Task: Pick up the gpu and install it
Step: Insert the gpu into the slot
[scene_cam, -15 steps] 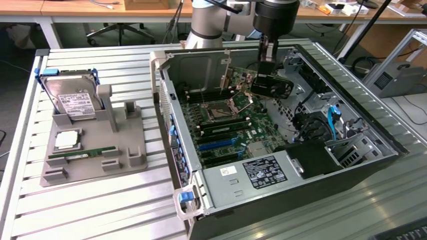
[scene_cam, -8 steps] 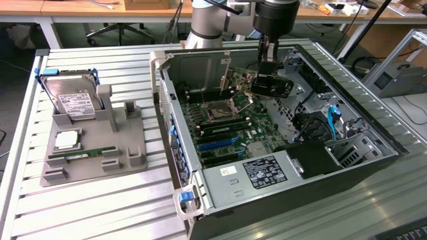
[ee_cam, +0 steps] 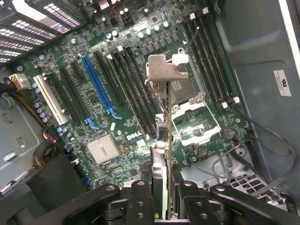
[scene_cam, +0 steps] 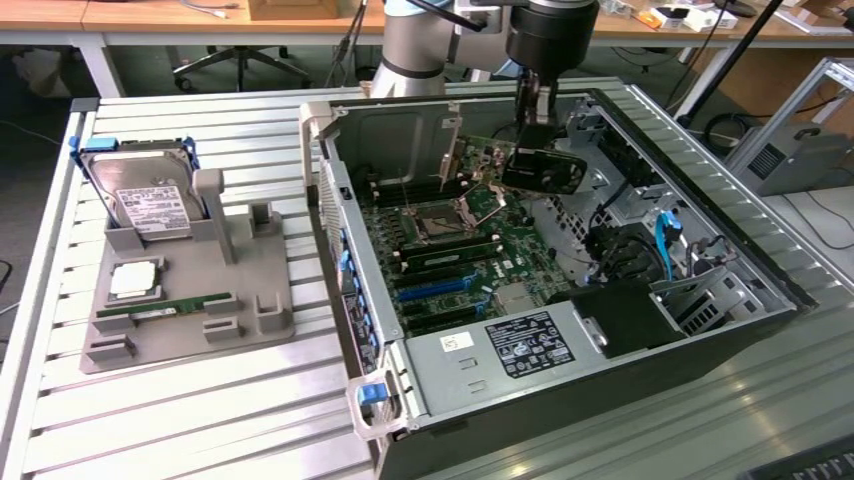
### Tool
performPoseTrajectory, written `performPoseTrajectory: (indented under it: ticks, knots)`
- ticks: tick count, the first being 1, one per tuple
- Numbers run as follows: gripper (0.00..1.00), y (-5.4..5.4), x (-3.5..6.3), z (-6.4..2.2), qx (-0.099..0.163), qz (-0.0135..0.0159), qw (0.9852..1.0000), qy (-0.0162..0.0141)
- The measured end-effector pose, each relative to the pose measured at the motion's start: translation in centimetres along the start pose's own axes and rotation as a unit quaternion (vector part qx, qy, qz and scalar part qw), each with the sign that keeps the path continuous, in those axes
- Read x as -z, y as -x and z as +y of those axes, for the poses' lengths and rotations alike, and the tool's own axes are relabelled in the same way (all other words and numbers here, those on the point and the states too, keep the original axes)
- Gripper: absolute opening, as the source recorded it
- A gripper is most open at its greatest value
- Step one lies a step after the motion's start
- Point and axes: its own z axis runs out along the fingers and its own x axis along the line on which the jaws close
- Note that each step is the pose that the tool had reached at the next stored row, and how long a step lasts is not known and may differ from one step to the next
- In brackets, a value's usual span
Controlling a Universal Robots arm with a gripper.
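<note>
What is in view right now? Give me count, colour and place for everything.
gpu: one, dark with a silvery bracket, held over the motherboard
computer case: one, black and silver, open, exterior view's right
motherboard: one, green, inside the case
hard drive: one, silver with a white label, on the holder
square chip: one, silvery, on the holder
memory stick: one, green, on the holder
holder: one, grey, exterior view's left
table: one, pale slatted metal, under everything
arm: one, grey, behind the case
pincer: one, black, shut on the gpu
</note>
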Motion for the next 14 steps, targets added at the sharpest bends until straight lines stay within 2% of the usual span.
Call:
performPoseTrajectory:
  ticks: [14]
  knots:
    - [0.27, 0.0, -0.03, 0.0, 0.041, -0.0058, 0.9991, -0.0003]
